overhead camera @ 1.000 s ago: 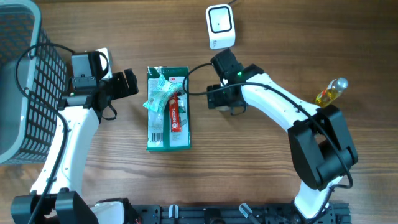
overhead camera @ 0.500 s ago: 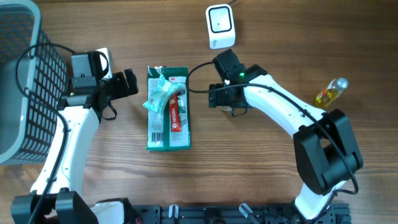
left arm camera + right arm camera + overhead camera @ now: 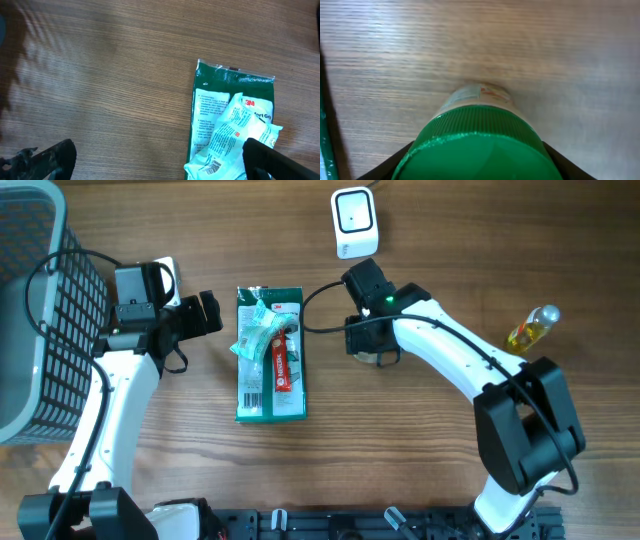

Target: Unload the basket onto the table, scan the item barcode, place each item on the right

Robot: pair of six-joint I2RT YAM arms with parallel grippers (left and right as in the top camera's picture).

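Bright, even light with soft shadows; the near green lid point(image 3: 475, 145) is blurred

Green pkt point(image 3: 270, 370) lies mid bench point(image 3: 380, 460); L gripper point(image 3: 208, 312) just beside its far-left corner, R gripper point(image 3: 370, 345) to its right; scanner point(image 3: 354, 222) at far edge; basket point(image 3: 40, 330) far-left corner; yellow bottle point(image 3: 532, 328) near right edge

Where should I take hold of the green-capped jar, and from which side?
Grip the ribbed green cap across its round sides, coming straight down. The jar stands upright on the table with its cap on top, and the right hand hangs directly above it.
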